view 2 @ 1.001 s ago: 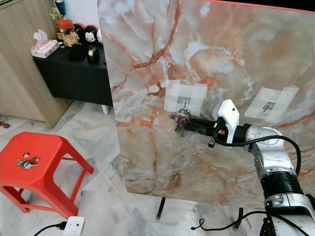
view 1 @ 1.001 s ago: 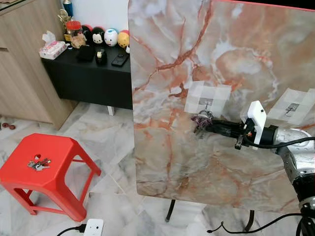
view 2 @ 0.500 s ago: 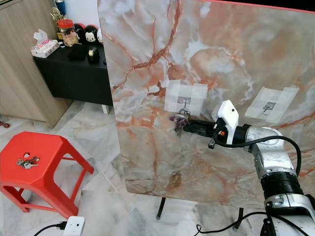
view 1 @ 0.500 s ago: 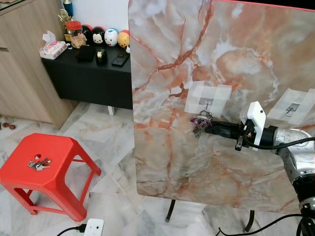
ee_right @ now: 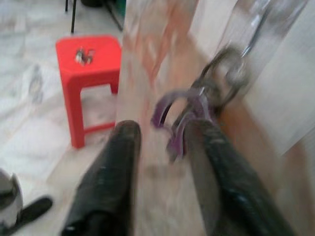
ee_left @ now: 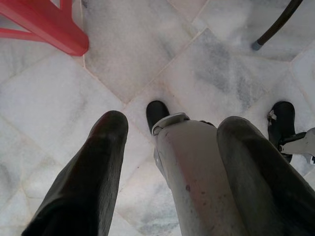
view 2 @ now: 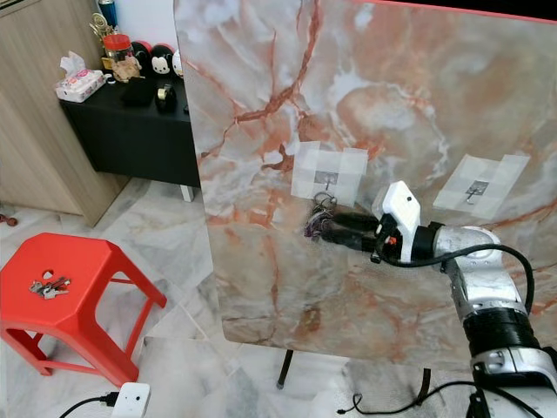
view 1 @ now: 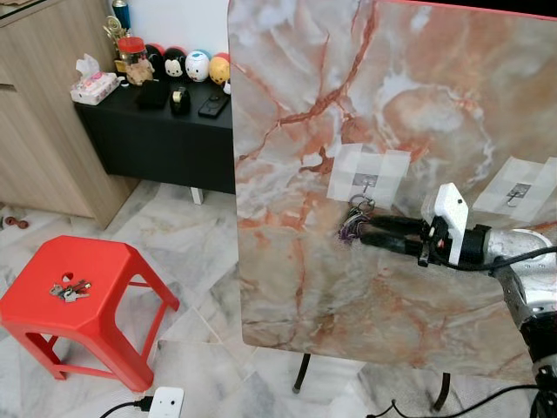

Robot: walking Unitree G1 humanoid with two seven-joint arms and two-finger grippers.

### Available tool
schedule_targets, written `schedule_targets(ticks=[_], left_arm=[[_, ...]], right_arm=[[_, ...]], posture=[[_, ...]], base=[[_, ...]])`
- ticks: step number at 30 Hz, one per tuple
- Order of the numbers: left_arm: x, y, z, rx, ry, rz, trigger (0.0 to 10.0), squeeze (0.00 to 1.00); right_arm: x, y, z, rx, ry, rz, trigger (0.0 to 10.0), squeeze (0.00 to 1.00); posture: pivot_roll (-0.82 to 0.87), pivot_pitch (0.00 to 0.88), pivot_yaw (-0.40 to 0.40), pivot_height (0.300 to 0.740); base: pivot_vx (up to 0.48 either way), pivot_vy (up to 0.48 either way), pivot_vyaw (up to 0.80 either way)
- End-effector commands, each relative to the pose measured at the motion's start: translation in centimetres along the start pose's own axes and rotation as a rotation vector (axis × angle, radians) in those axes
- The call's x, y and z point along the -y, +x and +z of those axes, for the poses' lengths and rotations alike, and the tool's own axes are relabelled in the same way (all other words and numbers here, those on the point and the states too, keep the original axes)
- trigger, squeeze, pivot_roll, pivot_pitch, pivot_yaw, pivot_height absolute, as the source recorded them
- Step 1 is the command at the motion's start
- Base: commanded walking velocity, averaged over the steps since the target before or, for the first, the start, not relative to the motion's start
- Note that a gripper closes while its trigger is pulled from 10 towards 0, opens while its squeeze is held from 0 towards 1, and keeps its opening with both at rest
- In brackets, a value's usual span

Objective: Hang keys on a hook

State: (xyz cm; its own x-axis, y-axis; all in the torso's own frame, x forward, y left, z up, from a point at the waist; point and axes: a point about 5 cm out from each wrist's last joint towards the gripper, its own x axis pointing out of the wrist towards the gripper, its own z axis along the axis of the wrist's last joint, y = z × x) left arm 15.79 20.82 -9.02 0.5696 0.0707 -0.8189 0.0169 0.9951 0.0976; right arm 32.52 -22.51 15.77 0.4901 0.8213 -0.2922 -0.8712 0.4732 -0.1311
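Note:
A bunch of keys (view 1: pixel 352 221) with a purple tag hangs by its ring from the small hook (view 1: pixel 365 184), which is taped to the upright marble board (view 1: pixel 418 96). My right gripper (view 1: pixel 360 235) is level with the bunch, fingers open. In the right wrist view the keys (ee_right: pixel 179 115) dangle from the ring (ee_right: pixel 224 73) beside one black finger (ee_right: pixel 216 162), and I cannot tell whether they touch. A second bunch of keys (view 1: pixel 68 290) lies on the red stool (view 1: pixel 104 318). My left gripper (ee_left: pixel 172 125) hangs open over the floor.
A second taped hook (view 1: pixel 519 189) sits further right on the board. The black cabinet (view 1: pixel 157 131) with toys and a tissue pack stands behind on the left, beside a wooden cupboard (view 1: pixel 43 113). A white power strip (view 1: pixel 165 402) and cables lie on the marble floor.
My right gripper's fingers have spread apart and dropped slightly. The keys now hang down from the hook instead of being pinched at the fingertips.

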Motion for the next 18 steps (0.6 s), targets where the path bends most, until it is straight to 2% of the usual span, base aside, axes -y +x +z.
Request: schedule_targets(ticks=[1, 4, 7, 8, 9, 10, 11, 13, 15, 18], left_arm=[[0.2, 0.0, -0.2, -0.009, 0.013, -0.009, 10.0, 0.00], [0.2, 0.0, -0.2, -0.009, 0.014, -0.009, 10.0, 0.00], [0.2, 0.0, -0.2, -0.010, 0.014, -0.010, 10.0, 0.00], [0.2, 0.0, -0.2, -0.010, 0.013, -0.010, 10.0, 0.00], [0.2, 0.0, -0.3, -0.010, 0.012, -0.009, 10.0, 0.00], [0.2, 0.0, -0.3, -0.010, 0.010, -0.009, 10.0, 0.00], [0.2, 0.0, -0.3, -0.010, 0.010, -0.009, 10.0, 0.00], [0.1, 0.0, -0.3, -0.011, 0.009, -0.007, 10.0, 0.00], [0.1, 0.0, -0.3, -0.013, 0.012, -0.007, 10.0, 0.00], [0.0, 0.0, -0.2, -0.014, 0.016, -0.008, 10.0, 0.00]], right_arm=[[-0.2, -0.4, -0.2, -0.056, -0.031, 0.017, 10.0, 1.00], [-0.5, -0.6, -0.8, -0.103, -0.038, 0.033, 10.0, 1.00], [-0.8, -1.0, -3.5, -0.297, -0.069, 0.004, 10.0, 1.00], [-0.7, -1.8, -5.8, -0.416, -0.059, -0.077, 10.0, 0.88], [-0.6, -2.2, -6.8, -0.449, -0.024, -0.143, 10.0, 0.00], [-0.5, -2.5, -7.7, -0.475, 0.015, -0.208, 10.0, 0.00], [-0.5, -2.5, -7.7, -0.475, 0.015, -0.208, 10.0, 0.00], [-0.8, -2.8, -9.5, -0.495, 0.106, -0.319, 10.0, 0.00], [-1.5, -3.1, -11.6, -0.526, 0.213, -0.435, 10.0, 0.00], [-3.3, -2.8, -14.3, -0.509, 0.384, -0.551, 10.0, 0.00]], posture=[[-0.13, 0.068, -0.063, 0.740], [-0.13, 0.069, -0.062, 0.740], [-0.14, 0.068, -0.064, 0.740], [-0.13, 0.068, -0.068, 0.740], [-0.13, 0.069, -0.069, 0.740], [-0.13, 0.069, -0.069, 0.740], [-0.13, 0.069, -0.069, 0.740], [-0.13, 0.069, -0.067, 0.740], [-0.14, 0.071, -0.063, 0.740], [-0.14, 0.069, -0.063, 0.740]], base=[[0.000, 0.000, 0.00], [0.000, 0.000, 0.00], [0.000, 0.000, 0.00], [0.000, 0.000, 0.00], [0.000, 0.000, 0.00], [0.000, 0.000, 0.00], [0.000, 0.000, 0.00], [0.000, 0.000, 0.00], [0.000, 0.000, 0.00], [0.000, 0.000, 0.00]])
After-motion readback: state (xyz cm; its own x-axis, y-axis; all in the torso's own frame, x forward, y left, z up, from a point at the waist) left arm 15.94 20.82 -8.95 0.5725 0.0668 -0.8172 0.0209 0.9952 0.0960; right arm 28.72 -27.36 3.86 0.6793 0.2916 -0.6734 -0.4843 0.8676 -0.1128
